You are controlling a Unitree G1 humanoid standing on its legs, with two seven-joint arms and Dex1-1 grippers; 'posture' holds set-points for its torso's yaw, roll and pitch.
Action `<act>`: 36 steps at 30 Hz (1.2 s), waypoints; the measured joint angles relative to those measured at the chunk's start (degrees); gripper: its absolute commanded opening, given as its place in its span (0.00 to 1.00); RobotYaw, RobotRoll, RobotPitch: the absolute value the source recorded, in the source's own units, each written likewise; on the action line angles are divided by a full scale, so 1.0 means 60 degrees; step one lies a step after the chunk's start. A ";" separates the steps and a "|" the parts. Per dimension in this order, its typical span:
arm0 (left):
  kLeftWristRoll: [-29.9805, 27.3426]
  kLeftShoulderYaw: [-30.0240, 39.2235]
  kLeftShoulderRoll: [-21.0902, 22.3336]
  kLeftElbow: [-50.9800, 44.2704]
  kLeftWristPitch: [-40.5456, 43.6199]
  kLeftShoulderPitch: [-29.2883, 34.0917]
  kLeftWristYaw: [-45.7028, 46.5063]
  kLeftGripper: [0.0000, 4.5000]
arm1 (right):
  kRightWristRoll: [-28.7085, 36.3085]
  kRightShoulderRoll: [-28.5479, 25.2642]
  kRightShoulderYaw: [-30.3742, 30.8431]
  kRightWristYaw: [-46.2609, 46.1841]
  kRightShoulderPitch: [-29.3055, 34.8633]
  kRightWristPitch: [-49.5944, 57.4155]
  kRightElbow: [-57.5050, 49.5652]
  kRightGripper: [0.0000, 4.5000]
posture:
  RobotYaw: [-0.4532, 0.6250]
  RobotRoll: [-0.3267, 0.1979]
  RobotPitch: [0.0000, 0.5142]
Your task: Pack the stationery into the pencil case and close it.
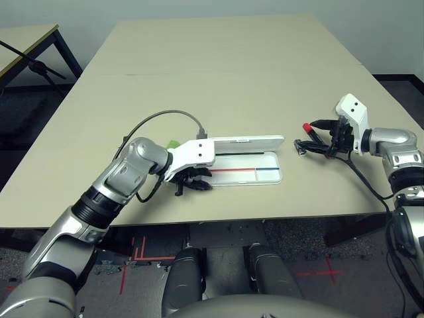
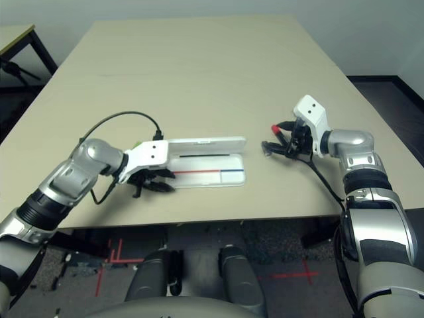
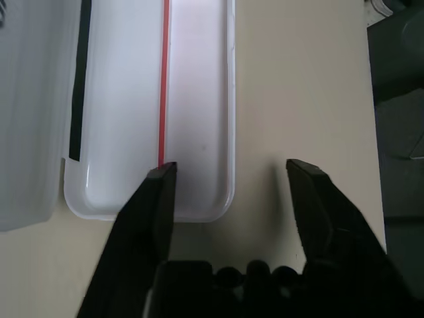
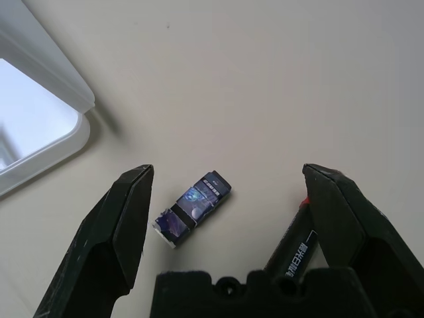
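The white pencil case (image 1: 262, 177) lies open at the table's middle, its lid (image 1: 248, 141) standing on edge behind the tray with the red and blue line. My left gripper (image 3: 228, 175) is open at the tray's left end, one finger (image 3: 156, 199) over the tray corner, nothing between its jaws. A green tip of the highlighter (image 1: 173, 144) peeks from behind the left wrist. Right of the case, my right gripper (image 4: 228, 175) is open over the tiny dark piece (image 4: 193, 207), which lies on the table between its fingers. The red marker (image 1: 308, 126) lies beside one finger.
The beige table (image 1: 218, 73) stretches wide and bare behind the case. A cable (image 1: 159, 116) loops up from the left wrist. Another table (image 1: 26, 40) with a dark stand sits at the far left. The near table edge runs just below the case.
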 measured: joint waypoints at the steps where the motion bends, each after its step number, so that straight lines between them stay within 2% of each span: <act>1: -0.0023 0.0076 0.0051 -0.0098 0.0028 0.0032 0.0028 1.00 | -0.0013 0.0000 0.0005 0.0011 -0.0001 0.0000 0.0000 1.00 | 0.38 0.62 0.19; 6: -0.0129 0.0505 0.0556 -0.0392 0.0047 0.0417 0.0044 1.00 | -0.0055 -0.0003 0.0025 0.0142 -0.0046 0.0008 0.0000 1.00 | 0.39 0.62 0.19; 11: -0.0636 0.1486 0.0944 -0.0987 0.0028 0.1042 0.0131 1.00 | 0.0135 -0.0031 -0.0048 0.0492 -0.0048 0.0366 -0.0239 1.00 | 0.41 0.62 0.20; 17: -0.1544 0.3100 0.1213 -0.1542 0.0035 0.1802 0.0397 1.00 | 0.0887 -0.0422 -0.0517 0.0472 0.0413 0.1696 -0.1814 1.00 | 0.41 0.62 0.22; 22: -0.1994 0.4068 0.1943 -0.2303 0.0238 0.2532 0.0569 1.00 | 0.1339 -0.0874 -0.0837 0.0027 0.1074 0.3607 -0.3552 1.00 | 0.42 0.62 0.22; 28: -0.2628 0.4640 0.1949 -0.3264 0.0700 0.2543 0.0979 1.00 | 0.1398 -0.1343 -0.0854 -0.0945 0.1340 0.5698 -0.4850 1.00 | 0.43 0.62 0.22; 36: -0.3473 0.5173 0.1903 -0.3639 0.0960 0.2605 0.1492 1.00 | 0.1185 -0.1552 -0.0718 -0.1948 0.1290 0.7385 -0.4862 1.00 | 0.44 0.62 0.22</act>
